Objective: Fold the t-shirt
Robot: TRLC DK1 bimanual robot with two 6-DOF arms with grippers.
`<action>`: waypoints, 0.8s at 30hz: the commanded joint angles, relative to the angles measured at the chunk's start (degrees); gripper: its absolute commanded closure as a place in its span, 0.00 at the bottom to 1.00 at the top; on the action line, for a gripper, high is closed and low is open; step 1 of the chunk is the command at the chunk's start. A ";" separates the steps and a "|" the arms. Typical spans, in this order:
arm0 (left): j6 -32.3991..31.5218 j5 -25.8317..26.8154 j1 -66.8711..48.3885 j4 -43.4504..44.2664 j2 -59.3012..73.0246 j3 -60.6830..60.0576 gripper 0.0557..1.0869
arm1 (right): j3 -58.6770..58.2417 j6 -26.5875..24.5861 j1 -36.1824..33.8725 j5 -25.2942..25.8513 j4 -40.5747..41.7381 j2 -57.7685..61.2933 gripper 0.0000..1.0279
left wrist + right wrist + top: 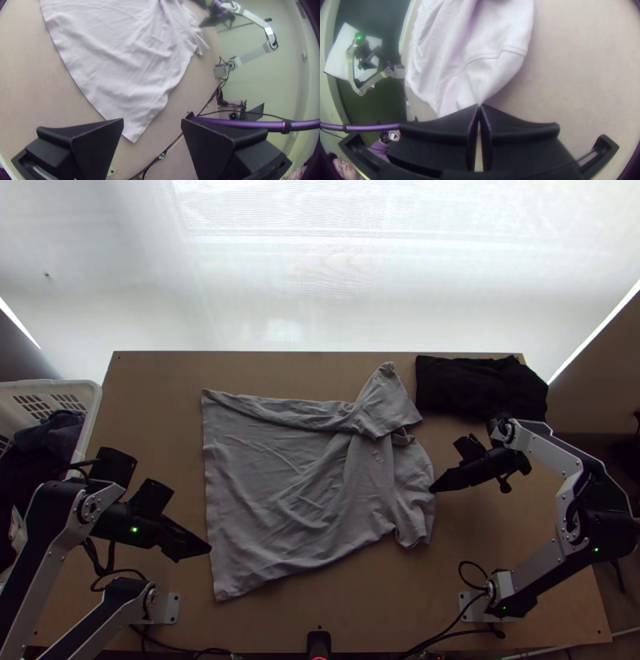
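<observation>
L grip (152, 120) is wide open w/ nothing in it; R grip (479, 106) is closed to its tips, w/ what looks like a small pinch of the tee's near sleeve (486, 76). The tee (280, 500) lies mostly spread btwn the 2 grips, its hem (206, 476) just beside L's jaws & its near corner (133, 133) in the gap ahead of them.

Main risk: L closes too high or too far to 1 side & misses the corner, or nips a single edge that slides out, as the cloth is thin & lies flat on the table (320, 624). Next: R's pinch is tiny, at the very tips, so a quick lift or hard pull could slip it. If the 2 grips don't move tog., the tee would prob. skew or drag.

Far sleeve (384, 404), well beyond R's jaws, lies bunched over itself; that + the creases btwn the grips could get trapped in a lumpy fold. Black cloth (480, 386) is near R's jaws on the far side, so a wide swing might snag it.
</observation>
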 commanded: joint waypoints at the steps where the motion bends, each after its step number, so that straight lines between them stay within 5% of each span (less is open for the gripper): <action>1: 2.83 -3.06 -7.24 0.93 6.31 -2.67 0.17 | -0.28 0.17 -0.11 0.03 0.06 -0.09 0.97; 10: 3.35 -20.64 2.16 5.41 15.37 -8.65 0.17 | -0.28 0.17 -0.11 0.03 0.24 0.35 0.97; 24: 1.42 -25.83 -19.11 4.18 22.57 -9.09 0.17 | 0.60 0.34 -0.03 0.12 0.33 1.58 0.97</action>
